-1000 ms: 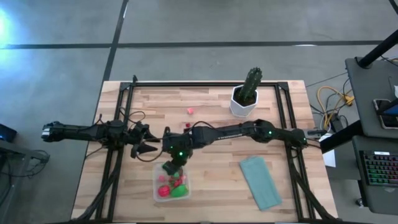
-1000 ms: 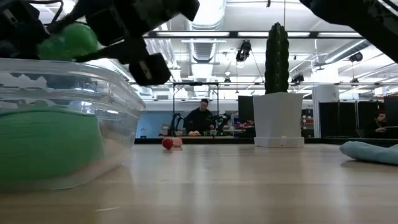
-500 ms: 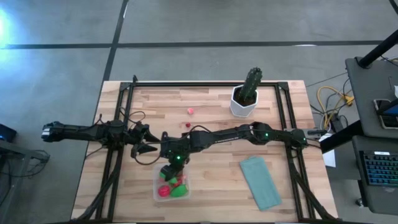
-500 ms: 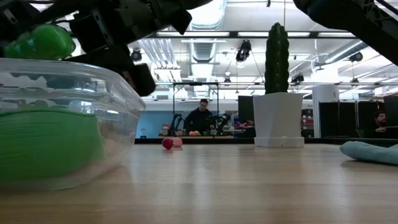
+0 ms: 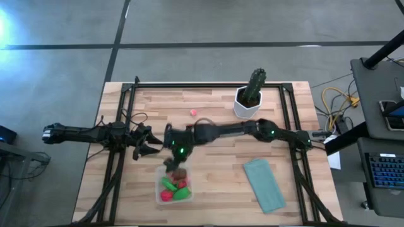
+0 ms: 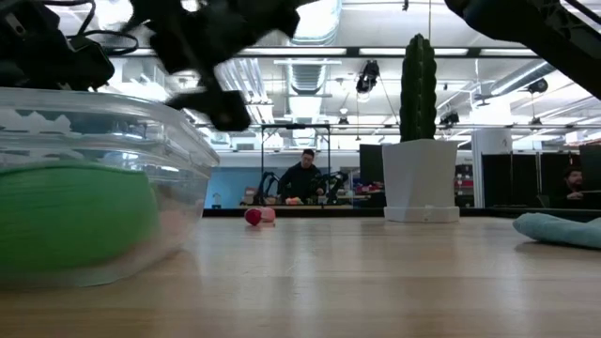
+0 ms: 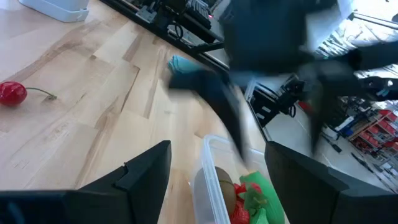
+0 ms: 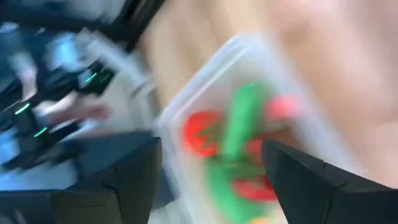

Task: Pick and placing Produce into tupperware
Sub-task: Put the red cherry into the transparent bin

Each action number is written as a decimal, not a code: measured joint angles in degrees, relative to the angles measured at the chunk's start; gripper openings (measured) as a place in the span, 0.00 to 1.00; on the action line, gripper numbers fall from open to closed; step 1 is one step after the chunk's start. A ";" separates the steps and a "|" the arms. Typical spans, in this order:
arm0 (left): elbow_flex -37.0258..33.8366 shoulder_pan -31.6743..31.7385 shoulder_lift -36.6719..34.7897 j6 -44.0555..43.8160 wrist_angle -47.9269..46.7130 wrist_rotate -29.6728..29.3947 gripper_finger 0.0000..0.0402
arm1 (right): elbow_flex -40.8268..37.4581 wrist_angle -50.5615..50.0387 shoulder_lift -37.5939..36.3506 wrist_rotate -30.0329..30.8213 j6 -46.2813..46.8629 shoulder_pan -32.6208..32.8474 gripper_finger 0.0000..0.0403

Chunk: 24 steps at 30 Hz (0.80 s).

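Observation:
The clear tupperware [image 5: 158, 189] sits near the table's near edge, left of centre. Green, red and pink produce [image 5: 174, 189] and one brown piece [image 5: 181, 174] lie inside it. My right gripper [image 5: 173, 162] hovers open just above the tupperware's far rim [image 8: 205, 81], with a long green piece [image 8: 239, 124] and red pieces below it. My left gripper [image 5: 150, 149] waits open to the left of the tupperware [image 7: 208, 180]. A pink piece [image 5: 193, 112] and a red cherry [image 7: 12, 93] rest loose on the table farther off.
A cactus in a white pot [image 5: 251, 96] stands near the far edge. A flat teal cloth [image 5: 265, 184] lies toward the right near corner. Black frame rails run along the table's left, right and far sides. A person sits in the room behind [image 6: 302, 178].
My right gripper brought a green oval piece down over the tupperware and let it go. The green piece now lies inside the tupperware with the other produce.

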 joint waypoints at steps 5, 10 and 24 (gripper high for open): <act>0.00 0.01 0.00 0.00 -0.02 0.00 0.61 | 0.13 -20.78 -4.73 16.89 -6.51 -4.38 0.63; 0.00 0.00 0.00 0.00 0.00 0.01 0.61 | -0.22 -33.00 -4.93 22.95 -8.31 -8.87 0.63; 0.00 -0.01 0.00 -0.02 0.00 0.00 0.61 | -0.28 -24.88 0.37 31.85 -20.62 -11.99 0.60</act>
